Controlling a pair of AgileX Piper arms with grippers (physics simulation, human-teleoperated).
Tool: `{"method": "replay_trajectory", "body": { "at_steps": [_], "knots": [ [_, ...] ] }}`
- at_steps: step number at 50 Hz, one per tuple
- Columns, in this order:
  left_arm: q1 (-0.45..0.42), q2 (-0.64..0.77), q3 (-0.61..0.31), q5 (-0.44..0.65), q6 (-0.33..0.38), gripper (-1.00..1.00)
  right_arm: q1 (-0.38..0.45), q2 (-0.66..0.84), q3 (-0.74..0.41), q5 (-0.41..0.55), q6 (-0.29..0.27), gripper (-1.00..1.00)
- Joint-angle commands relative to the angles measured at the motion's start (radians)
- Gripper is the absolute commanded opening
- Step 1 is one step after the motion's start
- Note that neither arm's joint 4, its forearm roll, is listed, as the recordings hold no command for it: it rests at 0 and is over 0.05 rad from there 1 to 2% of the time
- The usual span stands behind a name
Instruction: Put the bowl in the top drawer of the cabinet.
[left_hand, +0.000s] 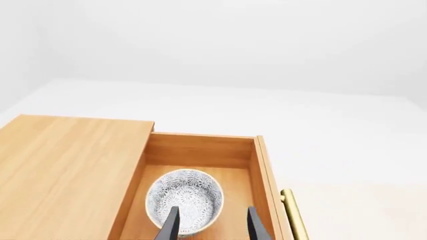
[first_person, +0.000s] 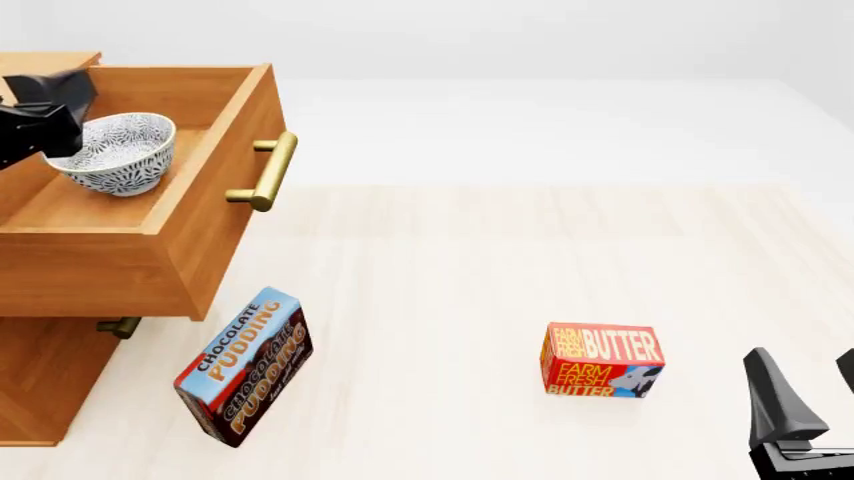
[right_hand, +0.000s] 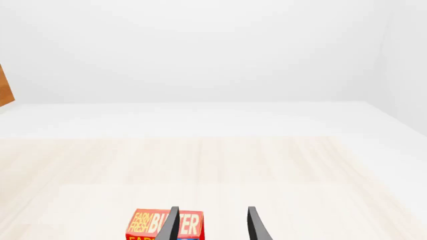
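Releasing round white floral-patterned ceramic bowl (first_person: 120, 152) inside pulled-out top drawer (first_person: 200, 215) of warm brown wooden cabinet (first_person: 47, 385), left gripper (left_hand: 212, 224) fingers spread wide, gripping nothing; next likely withdrawing, then pushing shut.

Pale wood-grain table (first_person: 441, 300) across the lower front view, meeting a plain white floor (first_person: 561, 120) in the upper half. Blank white wall (right_hand: 200, 45) behind (soft, even light, faint shadows only).

"CHOCOLATE PUDDING" box (first_person: 244, 366); "FARM FRESH BUTTER" box (first_person: 601, 361)
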Motion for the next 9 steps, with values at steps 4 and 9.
{"method": "replay_trajectory", "body": {
  "at_steps": [4,9],
  "knots": [
    [-0.033,-0.055,-0.003,0.039,0.001,1.0,0.0,0.0,0.0,0.0,0.0,1.0],
    [-0.055,-0.075,-0.003,0.049,0.001,1.0,0.0,0.0,0.0,0.0,0.0,1.0]
  ]
}}
